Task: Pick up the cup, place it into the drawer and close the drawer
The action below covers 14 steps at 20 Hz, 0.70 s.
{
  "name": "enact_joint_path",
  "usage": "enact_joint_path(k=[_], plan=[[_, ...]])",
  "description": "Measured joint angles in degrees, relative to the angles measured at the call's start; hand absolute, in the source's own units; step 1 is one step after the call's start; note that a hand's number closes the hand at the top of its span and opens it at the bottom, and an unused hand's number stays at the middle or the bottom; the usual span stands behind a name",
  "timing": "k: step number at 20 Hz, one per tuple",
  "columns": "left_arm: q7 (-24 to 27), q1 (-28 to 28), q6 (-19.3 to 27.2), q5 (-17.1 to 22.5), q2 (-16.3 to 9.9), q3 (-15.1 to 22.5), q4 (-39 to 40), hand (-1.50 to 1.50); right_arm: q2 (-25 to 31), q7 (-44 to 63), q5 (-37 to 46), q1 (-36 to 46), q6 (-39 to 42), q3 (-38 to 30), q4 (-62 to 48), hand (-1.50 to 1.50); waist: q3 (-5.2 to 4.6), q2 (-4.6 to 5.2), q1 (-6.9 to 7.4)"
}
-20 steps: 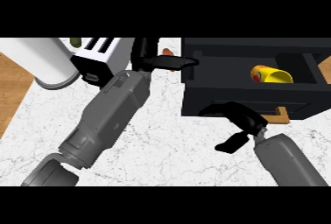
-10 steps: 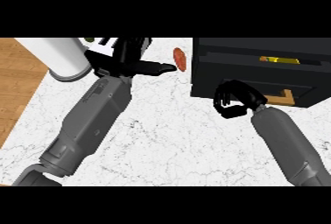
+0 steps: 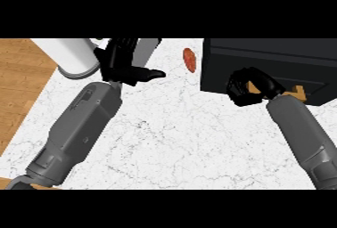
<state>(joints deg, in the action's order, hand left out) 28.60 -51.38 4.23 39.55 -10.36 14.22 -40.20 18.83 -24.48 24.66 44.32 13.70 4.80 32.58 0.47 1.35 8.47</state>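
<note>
The black drawer cabinet (image 3: pixel 276 58) stands at the counter's far right, its drawer front flush with the body. No cup shows anywhere; the drawer's inside is hidden. My right hand (image 3: pixel 244 89) rests against the drawer front with its fingers curled, covering the left end of the tan handle (image 3: pixel 299 93). My left hand (image 3: pixel 125 67) is open at the back left, fingers straight and thumb pointing right, holding nothing.
A white cylinder (image 3: pixel 69 55) stands at the back left beside a grey appliance (image 3: pixel 150 46) behind my left hand. A small red-orange item (image 3: pixel 189 60) lies just left of the cabinet. The white marble counter (image 3: pixel 178 133) ends at the left, with wooden floor (image 3: pixel 20 89) beyond.
The drawer, open a second ago with the yellow cup inside, has slid shut under my right hand. The cup is out of sight now. My left hand stayed at the back left.
</note>
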Motion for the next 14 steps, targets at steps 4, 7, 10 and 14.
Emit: enact_joint_path(k=[4, 7, 10, 14], plan=[[-0.46, 1.22, -1.57, 0.11, -0.87, 0.29, -1.16, -1.50, 0.54, -0.59, -1.81, -0.06, 2.49, -1.15, -0.26, 1.50, 0.09, 0.09, 0.56], [-0.73, 2.00, -2.66, 0.11, -1.33, 0.61, -1.85, -1.50, 1.20, -0.71, -3.11, -0.32, 4.91, -1.70, 0.10, 1.50, 0.21, 0.23, 1.04], [-0.72, 2.64, -3.46, 0.24, -1.42, 0.74, -2.43, -1.50, 1.74, -0.50, -4.47, -0.59, 7.23, -2.24, 0.71, 1.50, 0.36, 0.44, 1.37], [-0.63, 3.56, -4.26, 0.35, -1.41, 0.96, -3.12, -1.50, 2.52, -0.26, -6.11, -1.21, 10.04, -2.85, 1.65, 1.50, 0.49, 0.67, 1.93]])
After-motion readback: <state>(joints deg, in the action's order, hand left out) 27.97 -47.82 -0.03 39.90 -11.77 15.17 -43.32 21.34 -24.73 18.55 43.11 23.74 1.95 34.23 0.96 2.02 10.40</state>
